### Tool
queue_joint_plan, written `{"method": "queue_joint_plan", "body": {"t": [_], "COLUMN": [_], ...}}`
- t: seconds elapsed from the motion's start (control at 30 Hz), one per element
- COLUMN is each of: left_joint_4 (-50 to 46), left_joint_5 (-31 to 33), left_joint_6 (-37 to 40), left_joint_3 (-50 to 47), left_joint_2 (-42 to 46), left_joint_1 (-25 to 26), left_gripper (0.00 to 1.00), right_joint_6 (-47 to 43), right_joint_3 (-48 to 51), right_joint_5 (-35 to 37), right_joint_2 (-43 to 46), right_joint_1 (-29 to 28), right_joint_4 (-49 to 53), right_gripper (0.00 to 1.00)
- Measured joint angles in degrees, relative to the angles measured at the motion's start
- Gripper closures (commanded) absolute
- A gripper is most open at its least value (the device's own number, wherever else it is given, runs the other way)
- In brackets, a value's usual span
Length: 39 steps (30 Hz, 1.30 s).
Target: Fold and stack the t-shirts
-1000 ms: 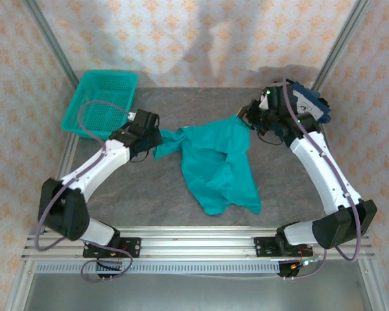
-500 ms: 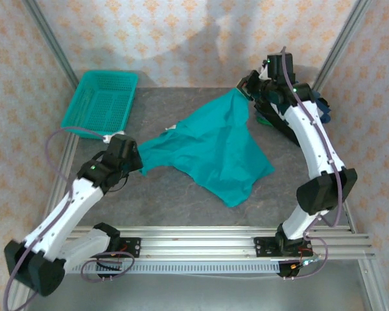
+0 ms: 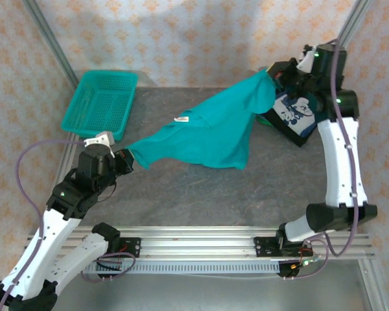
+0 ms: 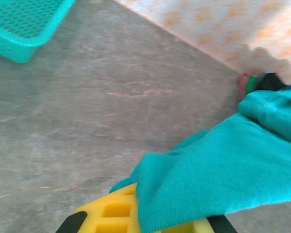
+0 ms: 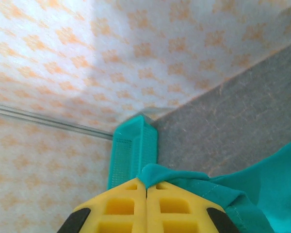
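Observation:
The teal t-shirt (image 3: pixel 211 133) hangs stretched between both arms above the grey table. My left gripper (image 3: pixel 123 161) is shut on its lower left end; in the left wrist view the teal cloth (image 4: pixel 218 170) drapes over the yellow fingers (image 4: pixel 111 213). Raised at the back right, my right gripper (image 3: pixel 272 74) is shut on the other end. The yellow pads (image 5: pixel 145 206) there meet with a fold of teal cloth (image 5: pixel 184 177) pinched at their tip. A folded dark t-shirt with a white-blue graphic (image 3: pixel 295 113) lies at the back right under the right arm.
A teal mesh basket (image 3: pixel 100 103) sits at the back left corner, also seen as the basket (image 4: pixel 24 22) and the basket (image 5: pixel 131 155) in the wrist views. Patterned walls and metal posts close in the table. Bare grey table (image 3: pixel 201 194) lies in front of the shirt.
The left gripper pulled its end of the shirt forward and left. The right gripper rose and swung right, uncovering the folded dark shirt. The teal shirt is now drawn out and lifted off the table.

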<state>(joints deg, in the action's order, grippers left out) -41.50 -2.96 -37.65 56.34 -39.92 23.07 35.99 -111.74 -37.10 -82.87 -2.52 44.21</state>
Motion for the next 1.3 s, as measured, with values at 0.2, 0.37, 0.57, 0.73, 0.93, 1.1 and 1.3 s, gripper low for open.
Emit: {"method": "queue_joint_plan", "body": {"t": [0.2, 0.37, 0.57, 0.73, 0.93, 1.1, 1.3], "left_joint_4": [2.8, 3.7, 5.3, 8.0, 11.3, 14.3, 14.3], "left_joint_5": [-4.2, -1.0, 1.9, 0.7, -1.5, -1.7, -0.6], "left_joint_6": [0.5, 3.1, 5.5, 8.6, 11.0, 12.3, 14.3], "left_joint_3": [9.4, 13.8, 22.1, 39.1, 51.6, 51.1, 48.0], "left_joint_2": [-0.5, -4.8, -24.3, -45.0, -55.1, -55.5, -59.4], "left_joint_1": [4.4, 4.7, -1.6, -5.1, -8.3, -10.8, -13.9], "left_gripper": [1.0, 1.0, 1.0, 1.0, 1.0, 1.0, 0.72], "right_joint_6": [1.7, 3.1, 3.9, 7.9, 10.2, 6.4, 11.5], "right_joint_3": [-6.8, -13.4, -32.0, -43.1, -43.2, -29.1, 16.1], "right_joint_5": [-1.1, -3.3, -5.9, -9.2, -11.6, -11.5, -10.7], "right_joint_2": [2.6, -0.4, -16.3, -27.9, -29.8, -19.3, 5.4], "right_joint_1": [3.0, 3.0, 3.0, 3.7, 4.2, -0.7, -14.3], "right_joint_4": [0.4, -0.9, -0.7, -3.6, -4.2, -0.5, -10.8], "right_gripper": [1.0, 1.0, 1.0, 1.0, 1.0, 1.0, 1.0]}}
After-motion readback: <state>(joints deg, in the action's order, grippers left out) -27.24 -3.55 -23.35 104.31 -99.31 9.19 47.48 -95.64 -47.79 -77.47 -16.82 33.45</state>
